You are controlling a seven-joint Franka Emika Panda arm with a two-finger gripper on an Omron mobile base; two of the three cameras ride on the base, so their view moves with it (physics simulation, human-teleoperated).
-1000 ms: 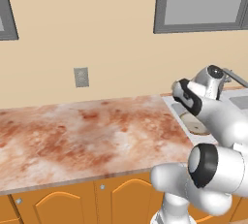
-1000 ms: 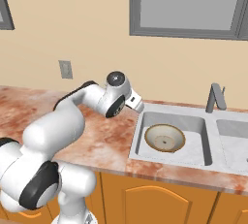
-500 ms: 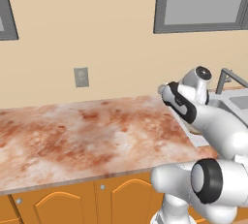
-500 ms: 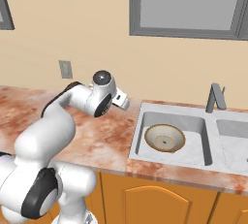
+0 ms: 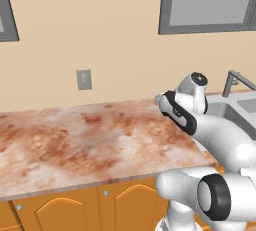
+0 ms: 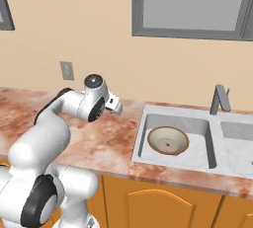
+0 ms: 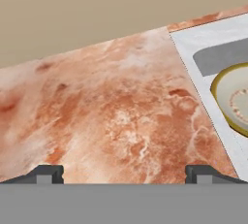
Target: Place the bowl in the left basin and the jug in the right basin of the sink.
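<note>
The cream bowl (image 6: 168,140) with its tan rim lies in the left basin (image 6: 200,149) of the pale grey sink (image 6: 141,145). Its edge also shows at the right of the hand view, as the bowl (image 7: 231,99). The right basin (image 6: 238,145) lies to the right of it. My gripper (image 6: 116,105) hangs over the marbled counter, left of the sink, apart from the bowl. In the hand view the gripper (image 7: 124,172) is open, its fingertips (image 7: 46,173) wide apart with nothing between them. The jug is out of view.
A grey faucet (image 6: 219,99) stands behind the sink, seen also as the faucet (image 5: 231,82). The reddish marble counter (image 5: 90,140) stretches left, with a wall outlet (image 5: 83,79) above it. Wooden cabinet doors (image 6: 148,202) run below.
The arm has swung left, carrying the open hand from the sink's edge out over the counter. The bowl has stayed in the left basin.
</note>
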